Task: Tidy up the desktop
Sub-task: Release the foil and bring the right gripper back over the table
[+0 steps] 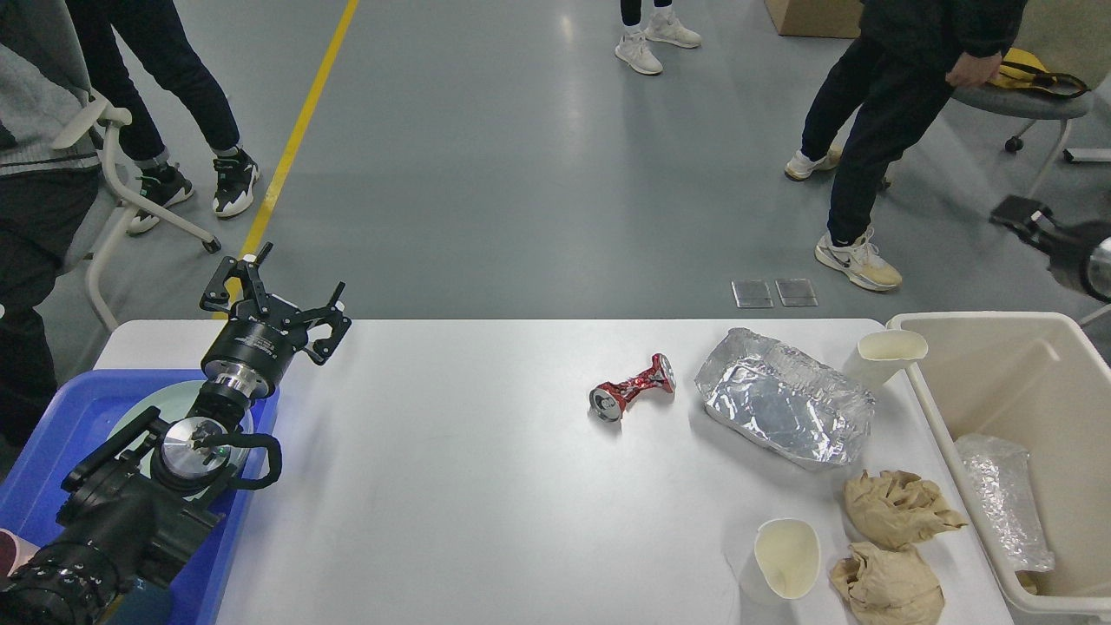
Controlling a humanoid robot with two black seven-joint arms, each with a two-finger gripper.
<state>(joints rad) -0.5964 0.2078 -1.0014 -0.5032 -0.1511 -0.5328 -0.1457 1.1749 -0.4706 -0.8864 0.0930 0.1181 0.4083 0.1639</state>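
Our left end effector (276,299) hangs spread and empty; the right (1024,219), blurred, we cannot tell. Next target, likely: crushed red can (634,387) on white tabletop (469,486).

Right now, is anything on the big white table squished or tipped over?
Yes. The red soda can is crushed in the middle and lies on its side, but two cream paper cups are standing upright.
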